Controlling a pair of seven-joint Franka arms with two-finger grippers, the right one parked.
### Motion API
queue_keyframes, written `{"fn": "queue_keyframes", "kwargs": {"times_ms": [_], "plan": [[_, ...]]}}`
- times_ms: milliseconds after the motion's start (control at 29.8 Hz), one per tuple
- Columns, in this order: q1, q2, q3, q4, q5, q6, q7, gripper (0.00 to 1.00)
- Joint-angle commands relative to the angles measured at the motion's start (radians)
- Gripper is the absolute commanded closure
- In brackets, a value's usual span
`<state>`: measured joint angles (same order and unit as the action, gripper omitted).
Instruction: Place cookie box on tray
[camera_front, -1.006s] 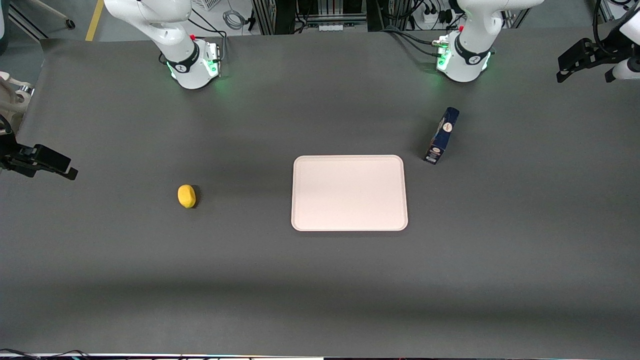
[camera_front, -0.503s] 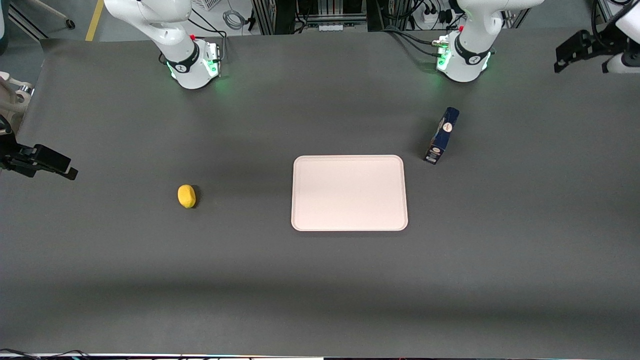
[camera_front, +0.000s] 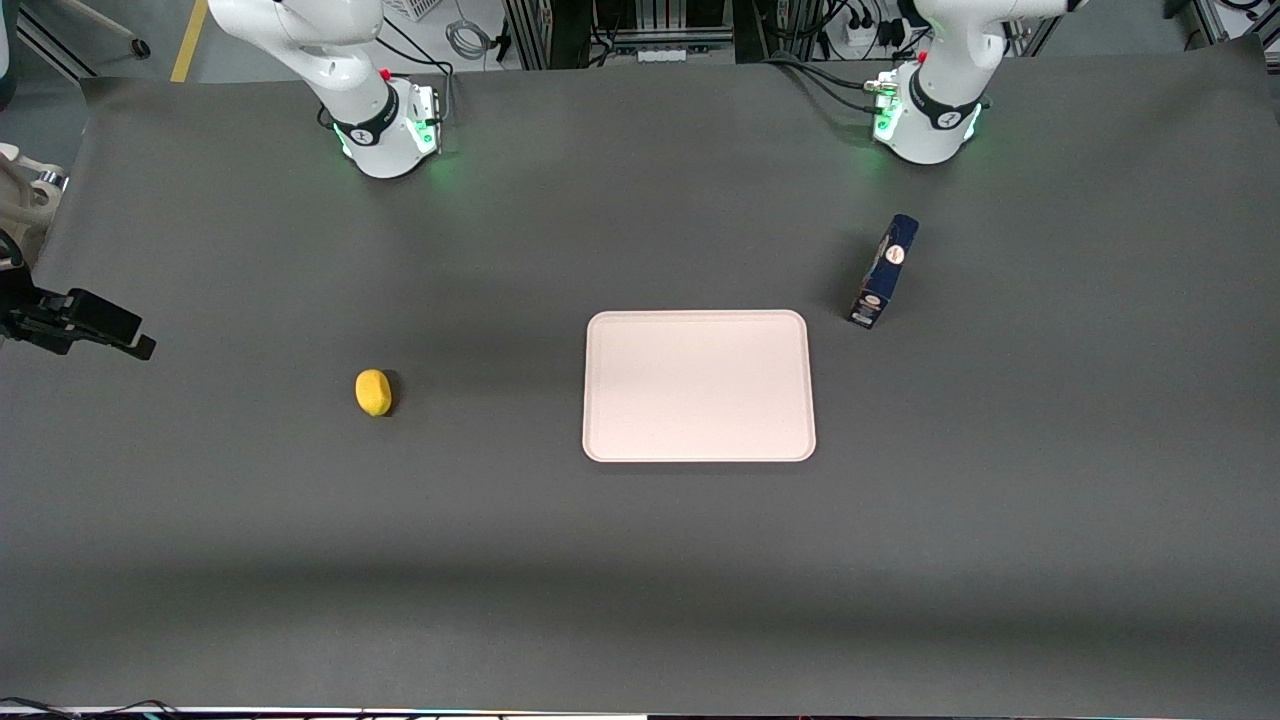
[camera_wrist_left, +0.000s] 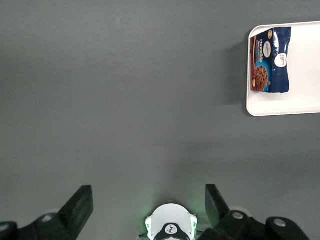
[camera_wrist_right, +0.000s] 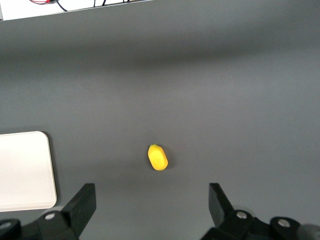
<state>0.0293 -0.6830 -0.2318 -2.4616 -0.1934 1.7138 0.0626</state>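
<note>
The cookie box, dark navy with a white round logo, stands upright on the dark table just off the tray's corner, toward the working arm's base. The tray is pale pinkish-white and bare. In the left wrist view the cookie box shows against the tray. My left gripper is out of the front view. It hangs open and empty high above its own arm's base, well away from the box.
A small yellow lemon-like object lies on the table toward the parked arm's end, also in the right wrist view. The working arm's base stands farther from the front camera than the box.
My left gripper has risen and left the front view at the working arm's end. The box, tray and yellow object have not moved.
</note>
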Motion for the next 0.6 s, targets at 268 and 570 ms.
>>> {"fn": "queue_keyframes", "kwargs": {"times_ms": [268, 570], "plan": [[-0.005, 0.209, -0.124, -0.206, -0.027, 0.455, 0.014, 0.0], [-0.003, 0.405, -0.167, -0.252, -0.027, 0.707, 0.016, 0.0]]}}
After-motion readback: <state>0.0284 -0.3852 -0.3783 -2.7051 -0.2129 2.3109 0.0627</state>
